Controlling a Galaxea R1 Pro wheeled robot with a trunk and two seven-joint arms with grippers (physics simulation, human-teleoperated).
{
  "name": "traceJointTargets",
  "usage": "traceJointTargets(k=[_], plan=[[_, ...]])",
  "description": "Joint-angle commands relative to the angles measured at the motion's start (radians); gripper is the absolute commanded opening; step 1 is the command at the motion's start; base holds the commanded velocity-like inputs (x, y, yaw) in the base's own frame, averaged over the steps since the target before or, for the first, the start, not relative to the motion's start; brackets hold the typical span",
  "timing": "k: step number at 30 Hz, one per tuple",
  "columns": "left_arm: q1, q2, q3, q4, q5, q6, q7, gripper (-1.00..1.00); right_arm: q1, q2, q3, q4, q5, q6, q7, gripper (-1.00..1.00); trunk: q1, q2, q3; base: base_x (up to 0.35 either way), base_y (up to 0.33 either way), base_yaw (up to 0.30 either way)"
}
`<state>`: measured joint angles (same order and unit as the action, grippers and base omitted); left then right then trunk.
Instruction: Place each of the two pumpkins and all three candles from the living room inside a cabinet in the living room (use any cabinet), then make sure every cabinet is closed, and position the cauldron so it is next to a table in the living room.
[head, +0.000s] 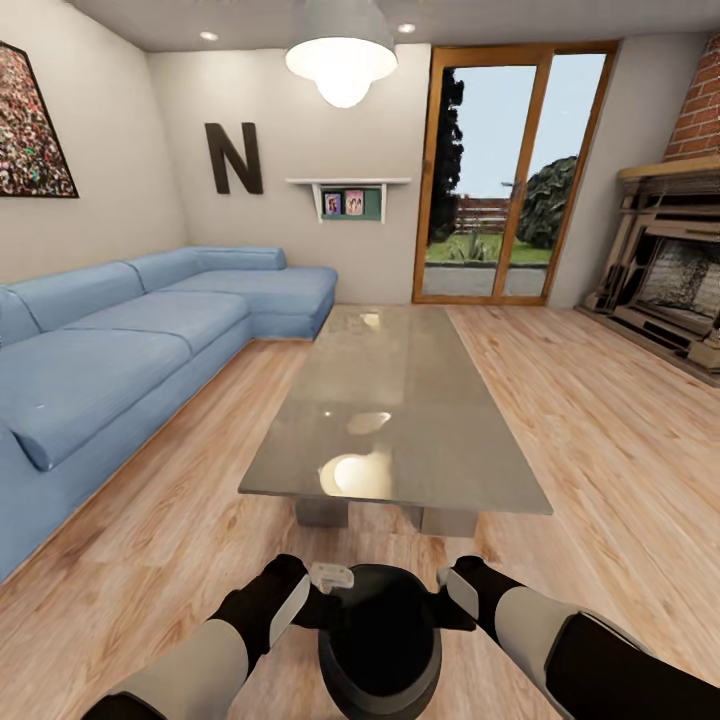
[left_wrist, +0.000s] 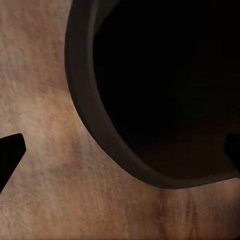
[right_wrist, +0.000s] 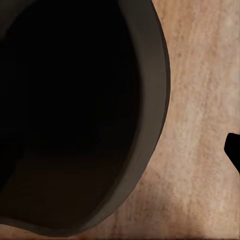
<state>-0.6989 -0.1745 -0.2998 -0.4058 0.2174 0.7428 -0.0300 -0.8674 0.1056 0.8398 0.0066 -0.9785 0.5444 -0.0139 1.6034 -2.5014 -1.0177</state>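
Ahead of my head camera: I see a living room with a wooden floor (head: 620, 440).
Table: the long low table (head: 400, 420) with a glossy grey-beige top stands straight in front of me, lengthwise, with lamp reflections on its near end.
Cauldron: the black cauldron (head: 380, 640) sits low in my view between my two arms, mouth up, just short of the table's near end; I cannot tell whether it rests on the floor or is lifted.
Left tool: my left tool (head: 322, 595) is at the cauldron's rim on my left side; contact looks likely, but its fingers are hidden against the black pot.
Right tool: my right tool (head: 452, 598) is at the rim on the opposite side, same condition.
Surroundings: blue corner sofa (head: 120, 340) along the left wall, letter N (head: 234, 158) and a small shelf (head: 348, 195) on the far wall, glass door (head: 512, 170) beyond the table, brick fireplace (head: 670, 270) at right, ceiling lamp (head: 342, 58) lit.

Left wrist camera: cauldron rim (left_wrist: 100, 140) and dark interior very close, floor (left_wrist: 45, 100) beneath; one dark fingertip (left_wrist: 11, 150) outside the rim, the other at the frame edge over the mouth. The jaws straddle the wall; I cannot tell whether they press it.

Right wrist camera: cauldron rim (right_wrist: 155, 125) close, floor (right_wrist: 205, 100) beside it; one fingertip (right_wrist: 233, 147) outside the rim. Grip state: cannot tell.
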Motion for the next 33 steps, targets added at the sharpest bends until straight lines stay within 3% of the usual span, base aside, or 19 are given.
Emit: traceJointTargets(k=[1,7,15,19,25,26,31,32,33], plan=[[-0.001,0.000,-0.001,-0.001,0.004,0.004,0.002,1.00,-0.001,0.000,0.009,0.001,-0.010,0.012,-0.001,1.00,-0.001,0.000,0.003,0.000,0.000,0.000],[-0.001,0.000,0.000,0.001,0.003,0.004,0.002,1.00,-0.001,-0.001,0.008,0.001,-0.014,0.062,0.001,1.00,-0.003,0.001,0.026,0.000,0.000,0.000],[-0.001,0.001,0.006,0.002,0.003,0.004,0.004,1.00,-0.001,0.000,0.010,0.001,-0.015,0.066,0.001,1.00,-0.033,0.055,0.052,0.000,0.000,0.000],[-0.001,0.003,0.047,0.007,0.001,0.004,0.004,1.00,-0.001,0.000,0.008,0.001,-0.014,0.068,0.000,1.00,-0.048,0.083,0.064,0.000,0.000,0.000],[-0.001,0.006,0.055,0.010,0.001,0.004,0.004,1.00,-0.001,0.000,0.007,0.001,-0.014,0.066,0.000,1.00,-0.071,0.125,0.083,0.000,0.000,0.000],[-0.001,0.011,0.075,0.011,0.001,0.005,0.004,1.00,-0.001,0.000,0.007,0.001,-0.014,0.066,0.000,1.00,-0.075,0.132,0.086,0.000,0.000,0.000],[-0.001,0.012,0.107,0.011,0.001,0.008,0.002,1.00,-0.001,0.000,0.007,0.000,-0.014,0.067,-0.001,1.00,-0.094,0.167,0.102,0.000,0.000,0.000],[-0.001,0.013,0.140,0.012,0.001,0.040,0.001,1.00,-0.001,0.000,0.006,0.000,-0.013,0.070,-0.002,1.00,-0.098,0.174,0.105,0.000,0.000,0.000],[-0.001,0.013,0.143,0.012,0.000,0.047,0.001,1.00,-0.001,0.000,0.006,0.000,-0.013,0.070,-0.002,1.00,-0.102,0.181,0.108,0.000,0.000,0.000]])
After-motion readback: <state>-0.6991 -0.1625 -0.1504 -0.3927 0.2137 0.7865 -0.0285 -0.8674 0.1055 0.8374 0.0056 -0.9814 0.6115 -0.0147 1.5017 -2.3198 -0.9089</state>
